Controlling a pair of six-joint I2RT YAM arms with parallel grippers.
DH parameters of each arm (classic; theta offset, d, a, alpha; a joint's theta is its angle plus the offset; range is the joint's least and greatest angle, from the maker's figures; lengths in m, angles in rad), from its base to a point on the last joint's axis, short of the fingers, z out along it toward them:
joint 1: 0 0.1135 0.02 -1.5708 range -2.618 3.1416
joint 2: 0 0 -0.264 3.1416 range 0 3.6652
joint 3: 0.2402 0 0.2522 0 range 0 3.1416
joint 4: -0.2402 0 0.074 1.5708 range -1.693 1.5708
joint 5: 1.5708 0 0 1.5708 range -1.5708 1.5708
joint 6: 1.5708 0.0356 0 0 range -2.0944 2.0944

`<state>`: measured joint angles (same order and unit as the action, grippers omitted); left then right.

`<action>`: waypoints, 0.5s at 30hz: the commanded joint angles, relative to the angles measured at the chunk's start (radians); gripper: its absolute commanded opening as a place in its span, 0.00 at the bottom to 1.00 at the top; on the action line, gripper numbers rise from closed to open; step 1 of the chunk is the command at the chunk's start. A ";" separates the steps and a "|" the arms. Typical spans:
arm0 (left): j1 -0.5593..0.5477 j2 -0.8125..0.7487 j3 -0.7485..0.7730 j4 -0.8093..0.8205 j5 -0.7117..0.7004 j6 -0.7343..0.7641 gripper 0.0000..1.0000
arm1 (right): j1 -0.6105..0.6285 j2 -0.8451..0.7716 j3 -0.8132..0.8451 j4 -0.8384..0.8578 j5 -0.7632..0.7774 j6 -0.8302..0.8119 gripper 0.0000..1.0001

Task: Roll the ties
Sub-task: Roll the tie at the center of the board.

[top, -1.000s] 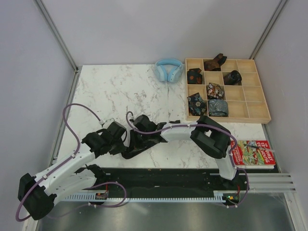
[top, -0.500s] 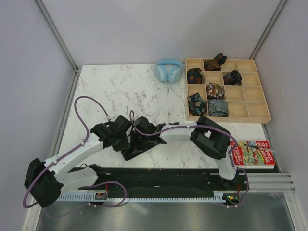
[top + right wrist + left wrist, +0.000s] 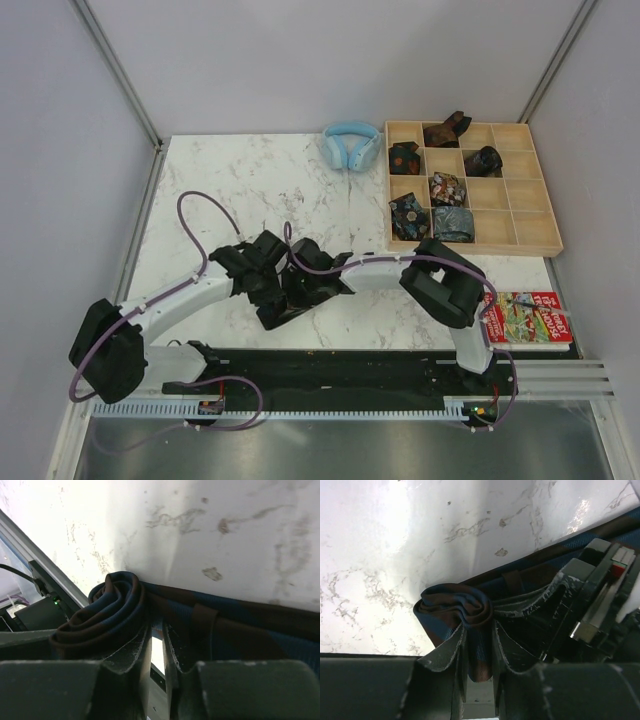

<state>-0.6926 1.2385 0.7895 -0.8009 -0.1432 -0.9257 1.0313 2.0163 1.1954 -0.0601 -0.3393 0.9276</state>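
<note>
A dark tie with brown and blue stripes (image 3: 292,312) lies on the marble table near its front edge, one end wound into a loose roll. In the left wrist view the roll (image 3: 454,607) sits at my left gripper (image 3: 479,647), whose jaws are shut on a fold of it. In the right wrist view the roll (image 3: 100,615) lies left of my right gripper (image 3: 156,635), jaws nearly closed on the tie's edge; the flat tie (image 3: 240,625) runs right. In the top view the left gripper (image 3: 268,264) and right gripper (image 3: 302,272) meet over the roll.
A wooden compartment tray (image 3: 535,215) at the back right holds several rolled ties (image 3: 447,188). Light blue headphones (image 3: 350,145) lie left of it. A colourful book (image 3: 527,318) lies at the front right. A black strip (image 3: 340,368) runs along the near edge.
My left arm has swung right and further onto the table, bringing its gripper against the right gripper at the tie roll. The right arm has barely moved.
</note>
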 commanded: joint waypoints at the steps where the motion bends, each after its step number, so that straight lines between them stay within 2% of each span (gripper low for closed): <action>1: -0.010 0.071 0.024 0.063 0.004 0.027 0.02 | -0.007 -0.080 -0.023 -0.055 0.029 -0.076 0.26; 3: -0.013 0.087 0.022 0.069 0.004 0.027 0.02 | -0.013 -0.100 -0.045 -0.070 0.037 -0.087 0.30; 11: -0.033 0.154 0.037 0.091 -0.002 0.033 0.03 | -0.028 -0.217 -0.149 -0.119 0.068 -0.111 0.37; 13: -0.039 0.160 0.046 0.089 -0.002 0.034 0.09 | -0.030 -0.247 -0.172 -0.124 0.072 -0.115 0.38; 14: -0.039 0.164 0.051 0.089 -0.006 0.033 0.20 | -0.031 -0.257 -0.178 -0.126 0.078 -0.115 0.38; 15: -0.044 0.162 0.054 0.089 -0.006 0.033 0.23 | -0.031 -0.266 -0.183 -0.129 0.082 -0.116 0.39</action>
<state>-0.7208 1.3849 0.8097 -0.7223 -0.1314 -0.9241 1.0039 1.8179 1.0424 -0.1699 -0.2882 0.8402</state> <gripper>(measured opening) 0.269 0.380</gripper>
